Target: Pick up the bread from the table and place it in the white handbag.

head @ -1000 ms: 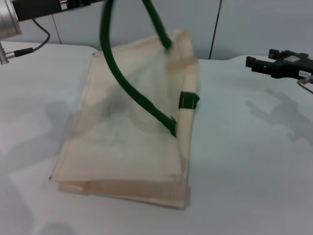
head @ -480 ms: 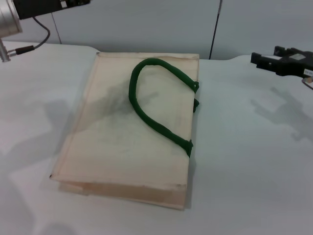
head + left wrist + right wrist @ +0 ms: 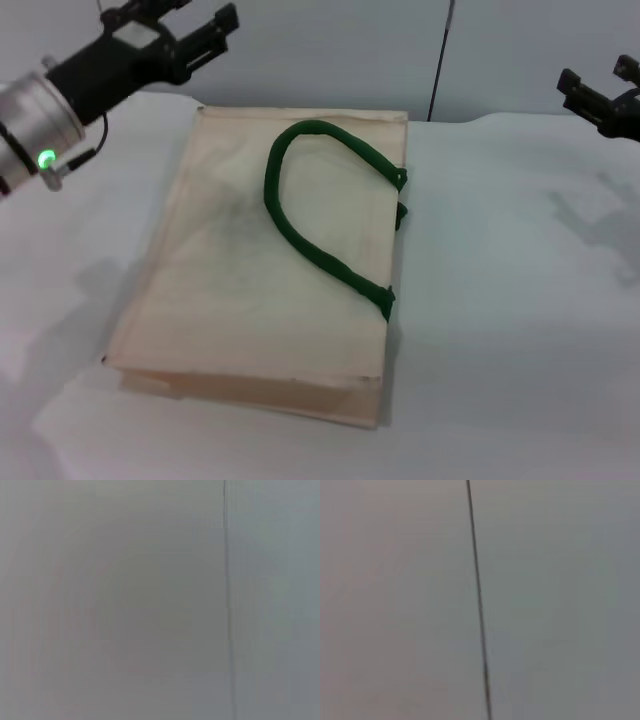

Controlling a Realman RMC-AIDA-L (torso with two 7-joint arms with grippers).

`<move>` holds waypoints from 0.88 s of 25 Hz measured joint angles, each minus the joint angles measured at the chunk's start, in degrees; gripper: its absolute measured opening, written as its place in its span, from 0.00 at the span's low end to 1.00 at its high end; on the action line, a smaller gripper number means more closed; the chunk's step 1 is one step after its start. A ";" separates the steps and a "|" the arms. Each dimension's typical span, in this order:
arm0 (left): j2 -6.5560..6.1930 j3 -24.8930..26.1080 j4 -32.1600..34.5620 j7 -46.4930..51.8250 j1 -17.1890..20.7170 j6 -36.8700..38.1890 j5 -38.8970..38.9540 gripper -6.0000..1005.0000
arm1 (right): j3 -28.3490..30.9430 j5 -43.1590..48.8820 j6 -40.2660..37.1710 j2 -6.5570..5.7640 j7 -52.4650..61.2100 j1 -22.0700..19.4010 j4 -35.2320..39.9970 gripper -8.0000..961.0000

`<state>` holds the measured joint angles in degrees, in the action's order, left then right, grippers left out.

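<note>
White table (image 3: 500, 300): white handbag (image 3: 230, 300) lies flat. Left end effector (image 3: 185, 25) apart; right end effector (image 3: 600, 90) cut off, apart.

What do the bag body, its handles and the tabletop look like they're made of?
White handbag: thin cream fabric, likely woven or mesh; matte, faintly translucent, stitched hems.
Green handle: thick dark green rope or padded cord, soft matte.
Table: smooth white, probably laminate; soft shadows, no grain.
</note>
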<state>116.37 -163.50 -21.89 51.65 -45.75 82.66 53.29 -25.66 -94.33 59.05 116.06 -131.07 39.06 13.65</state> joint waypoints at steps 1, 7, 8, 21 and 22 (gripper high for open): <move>0.04 0.06 2.16 -2.49 0.95 -0.59 1.69 0.74 | 0.00 -2.44 0.03 0.05 -2.77 -0.20 -1.25 0.92; -0.07 0.11 11.45 -11.39 4.35 -1.80 12.87 0.74 | 0.01 -18.90 2.59 0.43 -19.83 -1.82 -8.39 0.92; -0.06 0.11 12.03 -11.51 4.63 -1.88 13.76 0.74 | 0.00 -21.02 3.61 0.45 -21.77 -1.86 -9.55 0.92; -0.03 -0.25 18.73 -17.75 6.93 -2.24 20.24 0.74 | 0.12 -28.49 8.08 0.41 -25.44 -3.26 -13.73 0.92; -0.05 -0.25 18.73 -17.72 6.94 -2.25 20.24 0.74 | 0.26 -28.51 8.54 0.42 -25.44 -3.40 -13.91 0.92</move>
<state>116.32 -163.74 -3.16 33.93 -38.81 80.42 73.53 -25.40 -122.83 67.59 116.47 -156.51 35.66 -0.26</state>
